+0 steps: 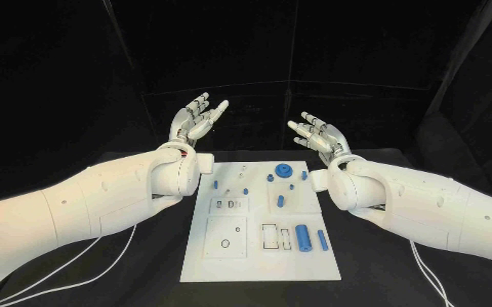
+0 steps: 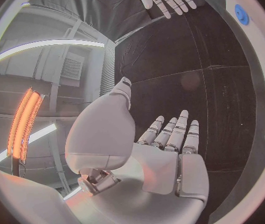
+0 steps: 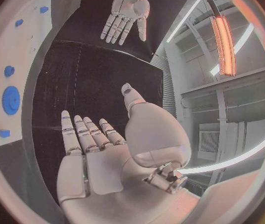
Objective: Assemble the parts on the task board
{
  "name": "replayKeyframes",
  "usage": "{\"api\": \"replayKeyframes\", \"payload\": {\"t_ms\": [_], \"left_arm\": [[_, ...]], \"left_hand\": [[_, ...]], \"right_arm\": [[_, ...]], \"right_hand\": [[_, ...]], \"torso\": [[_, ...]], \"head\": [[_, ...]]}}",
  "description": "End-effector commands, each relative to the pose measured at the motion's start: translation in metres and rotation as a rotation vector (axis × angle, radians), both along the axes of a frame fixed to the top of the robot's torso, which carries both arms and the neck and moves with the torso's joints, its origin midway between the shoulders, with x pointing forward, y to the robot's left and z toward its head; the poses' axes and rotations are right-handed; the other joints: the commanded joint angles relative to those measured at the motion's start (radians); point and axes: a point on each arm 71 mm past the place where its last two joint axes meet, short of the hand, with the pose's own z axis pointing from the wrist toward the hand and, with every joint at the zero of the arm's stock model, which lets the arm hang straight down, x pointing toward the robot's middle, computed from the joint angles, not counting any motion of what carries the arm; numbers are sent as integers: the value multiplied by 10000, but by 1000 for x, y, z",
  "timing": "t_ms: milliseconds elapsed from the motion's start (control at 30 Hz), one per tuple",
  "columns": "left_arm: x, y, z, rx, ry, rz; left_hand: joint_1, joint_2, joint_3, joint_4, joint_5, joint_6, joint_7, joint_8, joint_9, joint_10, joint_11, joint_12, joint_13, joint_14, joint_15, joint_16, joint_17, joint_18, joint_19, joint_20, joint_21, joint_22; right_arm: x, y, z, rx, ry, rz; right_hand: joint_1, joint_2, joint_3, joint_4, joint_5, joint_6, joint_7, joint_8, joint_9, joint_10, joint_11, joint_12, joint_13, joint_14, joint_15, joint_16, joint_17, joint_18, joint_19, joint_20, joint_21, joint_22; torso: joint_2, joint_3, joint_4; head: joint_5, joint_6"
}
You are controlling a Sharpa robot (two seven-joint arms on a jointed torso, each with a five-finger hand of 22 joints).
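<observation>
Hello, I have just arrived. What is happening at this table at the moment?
Nothing is being handled yet. The left hand and the right hand are both raised beyond the far edge of the task board, open and empty, palms turned toward each other. The blue parts lie loose on the board, among them a round gear-like piece near the far edge and a thick cylinder nearer the robot. The assembly looks not yet begun.
</observation>
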Motion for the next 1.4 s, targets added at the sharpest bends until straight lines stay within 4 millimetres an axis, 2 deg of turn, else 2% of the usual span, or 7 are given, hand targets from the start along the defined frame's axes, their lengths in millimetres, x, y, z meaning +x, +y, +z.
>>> {"api": "replayKeyframes", "payload": {"t_ms": [33, 267, 400, 533, 633, 933, 1400], "left_arm": [[4, -3, 7, -708, -564, -620], [4, -3, 7, -712, -576, -624], [-2, 16, 8, -824, -517, -756], [-6, 20, 9, -820, -535, -904], [-10, 23, 11, -803, -550, -1032], [-26, 29, 17, -827, -491, -1482], [-51, 21, 25, -958, -447, -2463]], "left_hand": [[444, -25, 10, 125, 68, 167, 1003, 60, 28, 178, 98, 65, 27, 275, 68, 96, 36, 279, 118, 158, 84, 34], [600, 192, 71, 102, 10, 609, 1116, 127, 74, 736, 221, 136, 79, 1318, 123, 318, 181, 451, 817, 190, 317, 168], [777, 462, 115, 35, -27, 1748, 1289, 349, 195, 2385, 518, 437, 231, 3279, 138, 860, 442, 465, 2776, 171, 998, 531], [1180, 733, 88, -304, -60, 4581, 1221, 987, 480, 5875, 189, 1188, 486, 4822, -292, 1396, 602, 854, 5439, 122, 2103, 1010], [1348, 878, -38, -624, -62, 5988, 1012, 1254, 536, 6890, -85, 1394, 441, 5902, -610, 1668, 673, 1004, 6460, -49, 2548, 1141], [1532, 1142, -233, -1182, -60, 6948, 703, 1214, 383, 8196, -468, 1365, 414, 7439, -1089, 1861, 1030, 1000, 7809, -524, 2985, 1220], [1574, 1209, -267, -1376, -57, 7011, 707, 1036, 339, 8262, -469, 1131, 381, 7546, -1106, 1695, 1156, 982, 7965, -572, 2957, 1171]], "right_arm": [[5, 11, 0, -285, 204, 1970], [11, 12, 1, -518, 276, 2486], [18, -16, 16, -3853, -2188, 1805], [21, -17, 23, -4645, -2663, 1891], [24, -18, 31, -5218, -2957, 1960], [32, -8, 56, -7696, -3543, 2675], [31, 27, 63, -12254, -4202, 4003]], "right_hand": [[1540, 65, 255, -870, 6, 2119, 1524, 431, 237, 3442, 3, 673, 294, 3715, -169, 771, 294, 623, 2441, 82, 883, 435], [2112, 18, 797, -1752, 71, 6336, 1057, 1094, 477, 6449, -624, 1171, 283, 6360, -827, 1176, 291, 1126, 3878, -62, 1667, 621], [2039, -30, 1087, -2007, 41, 6723, 952, 998, 403, 6934, -761, 1029, 278, 6965, -993, 1164, 301, 1137, 4275, -246, 1895, 665], [1812, -117, 1442, -2261, 49, 7090, 852, 851, 382, 7414, -880, 802, 279, 7579, -1184, 1088, 318, 1130, 4692, -449, 2190, 743], [1618, -243, 1645, -2430, 69, 7411, 713, 795, 395, 7860, -1004, 679, 293, 8244, -1427, 1151, 402, 1104, 5365, -748, 2802, 1019], [1529, -529, 1934, -2600, 138, 8022, 493, 710, 413, 8843, -1333, 474, 331, 9808, -1939, 1519, 851, 1099, 5999, -1287, 4377, 1911], [1250, -1007, 2115, -2490, -8, 8343, 353, 445, 388, 9046, -1577, 297, 323, 11607, -2380, 2950, 2049, 1093, 6391, -1770, 7073, 3587]], "torso": [[0, 1, 0], [0, 1, 0], [144, 3, -43], [274, 16, -61], [389, 32, -60], [800, 19, -55], [1481, -36, 32]], "head": [[-1, 0], [-1, 0], [23, -90], [53, -38], [58, -24], [145, 98], [18, 261]]}}
